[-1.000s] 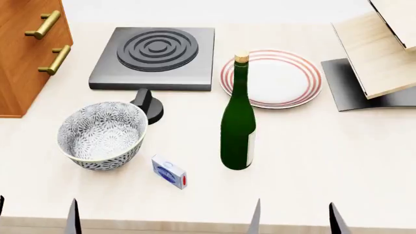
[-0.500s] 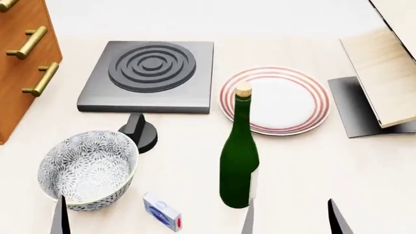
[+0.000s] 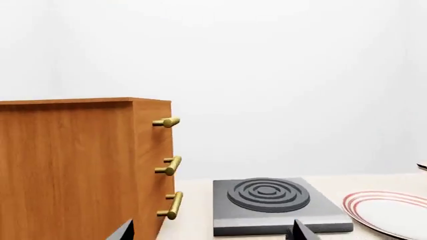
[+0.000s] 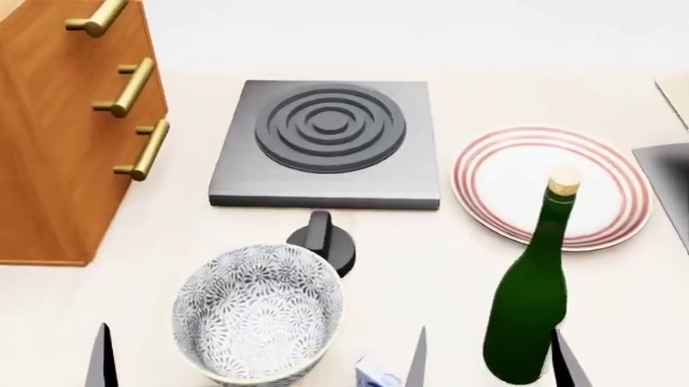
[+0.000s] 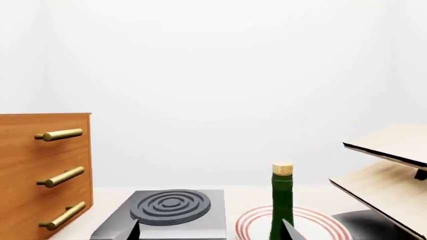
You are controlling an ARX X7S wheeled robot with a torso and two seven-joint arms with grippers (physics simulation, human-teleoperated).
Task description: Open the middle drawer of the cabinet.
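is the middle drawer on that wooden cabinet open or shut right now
Shut. The middle drawer sits flush with the drawers above and below in the cabinet front, its handle in line with theirs.

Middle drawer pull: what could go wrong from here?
1. Three alike brass handles are stacked close on the cabinet; the left gripper could catch the top or bottom one instead of the middle drawer's handle.
2. The patterned bowl and the hob's knob lie between the grippers and the cabinet, so a low approach could knock them.
3. The green bottle stands tall by the right gripper; an arm swing could tip it.
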